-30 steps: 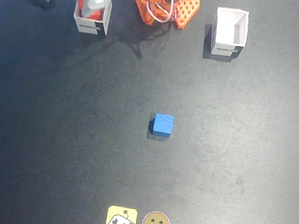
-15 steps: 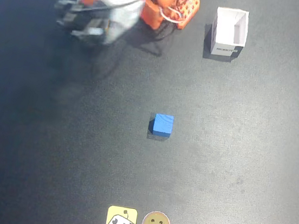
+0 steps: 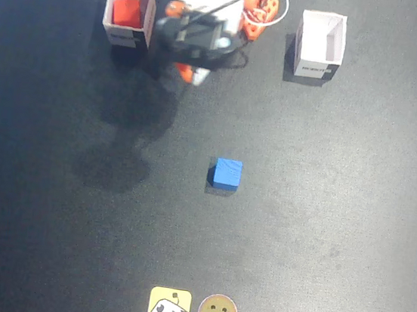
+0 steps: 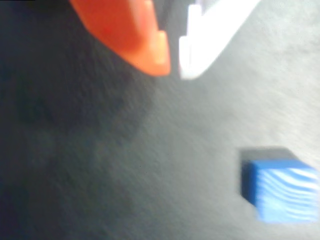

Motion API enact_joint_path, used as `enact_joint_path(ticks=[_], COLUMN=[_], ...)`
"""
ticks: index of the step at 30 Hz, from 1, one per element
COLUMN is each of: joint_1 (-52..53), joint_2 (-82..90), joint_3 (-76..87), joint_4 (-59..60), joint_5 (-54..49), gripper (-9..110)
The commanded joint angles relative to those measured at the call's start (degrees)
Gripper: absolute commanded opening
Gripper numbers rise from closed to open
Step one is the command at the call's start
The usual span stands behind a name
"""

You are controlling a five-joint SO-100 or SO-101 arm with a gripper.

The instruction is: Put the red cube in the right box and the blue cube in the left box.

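Half done, judging by layout: the red cube (image 3: 126,12) is seen inside the box (image 3: 129,12) at left in the fixed view. The blue cube (image 3: 227,173) is left mid-table (image 3: 338,217), untouched; the other box (image 3: 320,45) is empty. The pincer (image 4: 173,62) is nearly closed, nothing held.

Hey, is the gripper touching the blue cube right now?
Apart. In the wrist view, bare dark mat separates the gripper at the top from the blue cube at lower right; the fixed view shows the same wide gap.
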Motion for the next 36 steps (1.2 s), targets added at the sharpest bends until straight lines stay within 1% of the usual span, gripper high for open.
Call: enact_joint_path(ticks=[1,8,14,20,29,32,36], joint_1=[-4.83,-12.22,-15.29,-18.02,-18.54,-18.46,-18.19], joint_2=[1.49,9.05,6.59,-3.60,-19.69,-27.69,-36.83], joint_3=[0.35,3.96,4.57,1.76,-3.69,-7.65,-13.54], joint_4=[-1.49,1.58,2.72,-1.76,-12.13,-14.94,-15.82], joint_5=[0.97,6.86,12.22,13.80,14.85,15.03,15.29], gripper=[0,0,0,0,1,1,2])
